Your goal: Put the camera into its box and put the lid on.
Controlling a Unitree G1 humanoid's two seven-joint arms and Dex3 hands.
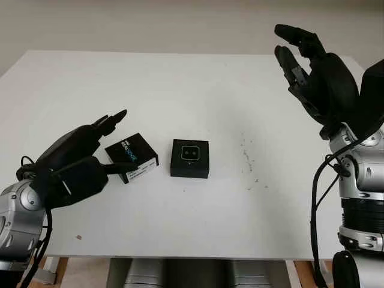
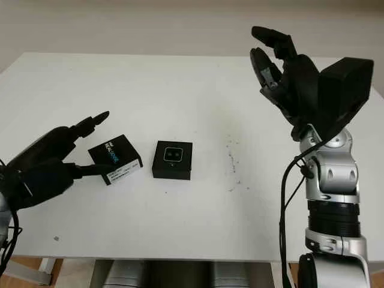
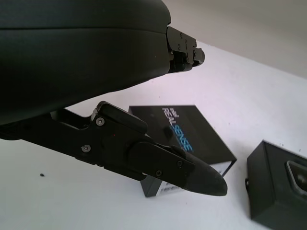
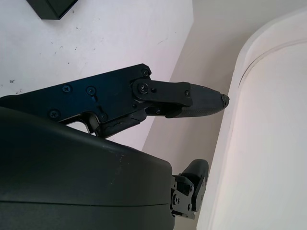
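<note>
White table (image 1: 180,84), centre frame: black box (image 1: 190,159) with camera (image 1: 190,153) inside, lid (image 1: 132,157) beside. Left hand (image 1: 81,159) lower left, released, at lid; right hand (image 1: 315,72) upper right, raised, released.

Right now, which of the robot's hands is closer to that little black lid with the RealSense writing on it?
The left. The left hand is open right beside the lid, one finger reaching its edge. The right hand is open, raised high over the table's far right side.

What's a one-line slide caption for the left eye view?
Left hand open beside the lid, camera seated in its box, right hand raised at the table's far right.
</note>
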